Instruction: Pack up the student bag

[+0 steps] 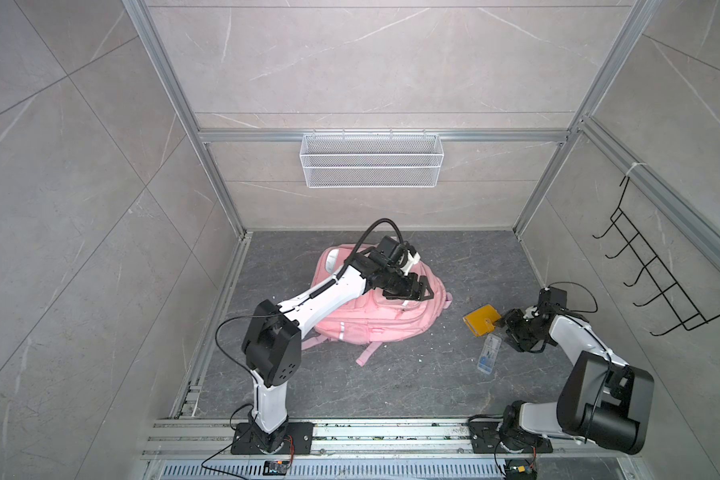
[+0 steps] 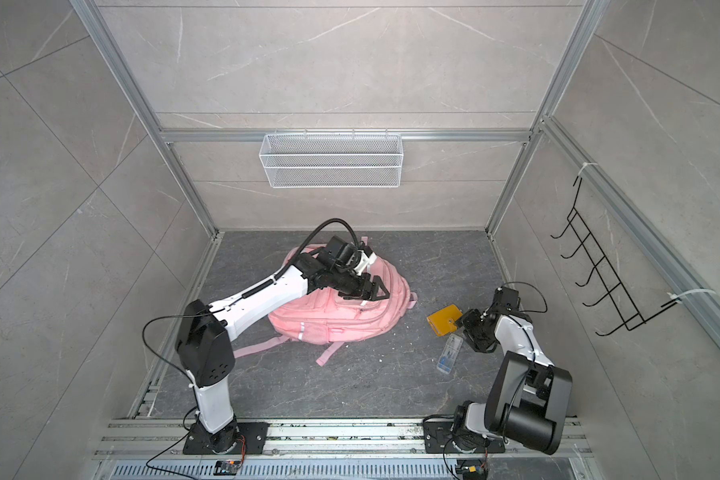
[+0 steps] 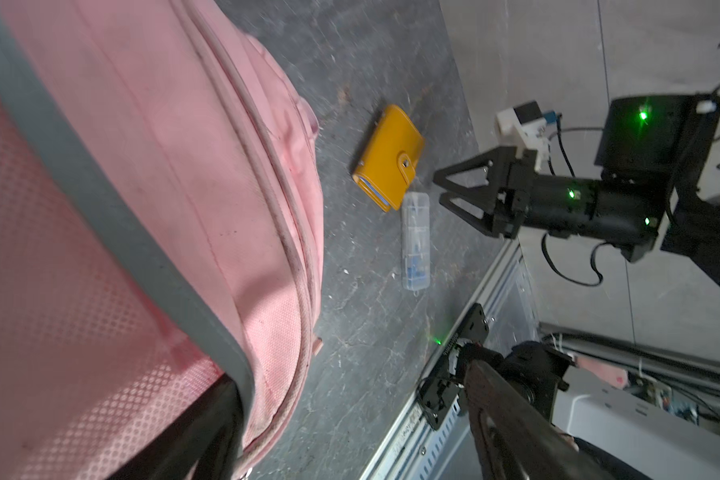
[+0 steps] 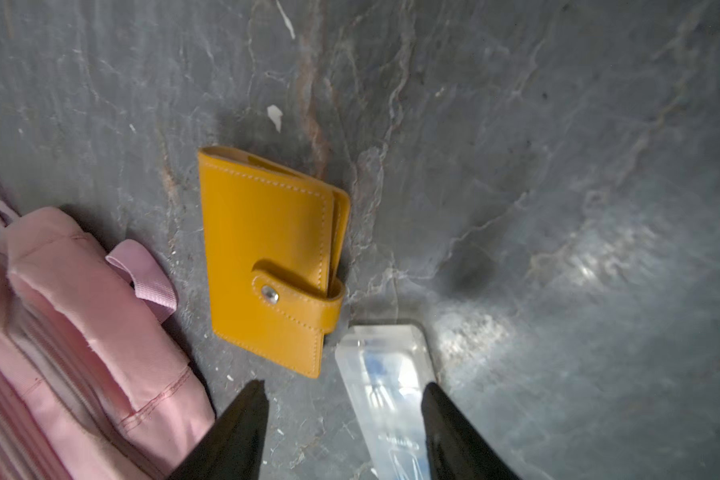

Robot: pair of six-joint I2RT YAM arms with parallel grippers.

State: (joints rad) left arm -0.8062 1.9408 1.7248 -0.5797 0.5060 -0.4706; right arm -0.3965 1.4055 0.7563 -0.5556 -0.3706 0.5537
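Two jobs brewing at once! The student bag (image 1: 375, 320) lies flat in the middle of the tabletop (image 1: 391, 386). The left pincer (image 1: 416, 293) hangs spread and empty over its two o'clock shoulder, perhaps to catch fabric and open a way in. At three o'clock of the bag, the right pincer (image 4: 346, 386), spread too, hovers astride the clear case (image 4: 375, 365) beside the yellow wallet (image 4: 267, 257), likely lining up a pick.

We see the pink student bag (image 2: 341, 318) lying on the dark tabletop (image 2: 350, 386), the left tool (image 2: 368, 294) over its upper part, a yellow wallet (image 2: 443, 319) near its right edge, a clear case (image 2: 449, 354) just beside the wallet, the right tool (image 2: 465, 328) close by both, a white wire basket (image 2: 331, 162) on the back wall
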